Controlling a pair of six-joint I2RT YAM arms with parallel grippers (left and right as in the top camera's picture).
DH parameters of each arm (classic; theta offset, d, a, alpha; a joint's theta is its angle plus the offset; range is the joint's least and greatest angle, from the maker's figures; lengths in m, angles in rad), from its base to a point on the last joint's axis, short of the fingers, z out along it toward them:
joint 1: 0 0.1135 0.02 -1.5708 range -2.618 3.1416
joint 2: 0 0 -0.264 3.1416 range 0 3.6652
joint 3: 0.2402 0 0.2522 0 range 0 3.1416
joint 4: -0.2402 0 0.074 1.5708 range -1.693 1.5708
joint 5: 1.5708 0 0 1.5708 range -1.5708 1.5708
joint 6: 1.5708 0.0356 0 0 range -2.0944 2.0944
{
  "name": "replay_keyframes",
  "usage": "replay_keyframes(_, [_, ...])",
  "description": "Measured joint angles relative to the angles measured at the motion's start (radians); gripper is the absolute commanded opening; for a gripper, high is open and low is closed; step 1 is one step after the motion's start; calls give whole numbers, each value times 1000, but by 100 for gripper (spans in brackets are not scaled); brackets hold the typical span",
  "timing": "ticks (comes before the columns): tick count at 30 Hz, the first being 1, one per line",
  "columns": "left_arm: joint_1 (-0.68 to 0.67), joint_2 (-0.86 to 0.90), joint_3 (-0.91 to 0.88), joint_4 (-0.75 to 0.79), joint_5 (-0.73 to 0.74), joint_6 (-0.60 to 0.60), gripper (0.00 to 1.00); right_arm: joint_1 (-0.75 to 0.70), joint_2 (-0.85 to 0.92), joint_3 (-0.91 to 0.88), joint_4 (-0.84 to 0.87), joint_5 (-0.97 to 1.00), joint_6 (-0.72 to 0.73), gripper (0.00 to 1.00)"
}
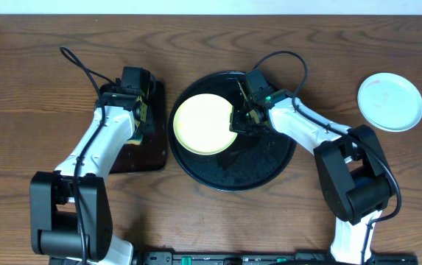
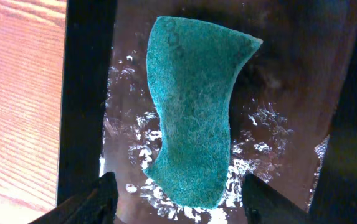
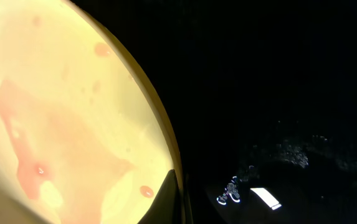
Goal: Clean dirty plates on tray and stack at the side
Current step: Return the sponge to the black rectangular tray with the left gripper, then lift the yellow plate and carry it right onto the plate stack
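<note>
- The right claw sits at the right rim of the pale yellow round plate, which lies in the left half of the large round glossy black tray. The right wrist view shows only a sliver of one finger at the rim, but the claw is clenched on the plate.
- Risk: a thin pinch on the rim could let the plate slip or tip when lifted, since the tray looks wet.
- Risk: red-orange smears cover much of the plate, so moving it aside now would stack it dirty.
- The left claw is released, holding nothing, with its fingers wide apart astride the green scouring pad. An off-centre close might catch only a limp corner, and the pad could drop or drip on the wooden table.
- Risk: both arms must work over the one plate and could crowd each other near the tray's left rim.
- Containers: the black tray holds just the yellow plate and some water droplets. The small rectangular dark tray holds the pad in a film of water.
- A light blue round plate rests on the table at the right, well apart from the tray. I cannot tell whether another lies beneath it.
</note>
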Motion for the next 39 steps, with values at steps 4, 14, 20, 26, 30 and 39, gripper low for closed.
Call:
replay_keyframes(4, [0, -17, 0, 0, 25, -4, 69, -4, -6, 0, -18, 0, -18, 1])
replay_keyframes(14, [0, -292, 0, 4, 132, -5, 70, -117, -240, -2, -67, -5, -106, 1])
replay_keyframes(20, [0, -413, 0, -7, 175, -5, 69, -385, -470, 0, -194, 6, -194, 1])
replay_keyframes(26, [0, -417, 0, -47, 209, -5, 70, -674, -509, 0, -282, 27, -271, 1])
replay_keyframes(30, [0, -417, 0, -47, 225, -5, 70, -844, -491, 0, -280, 47, -307, 1])
replay_keyframes(39, [0, -417, 0, -47, 228, -5, 70, -1111, -319, 0, -239, 60, -340, 1])
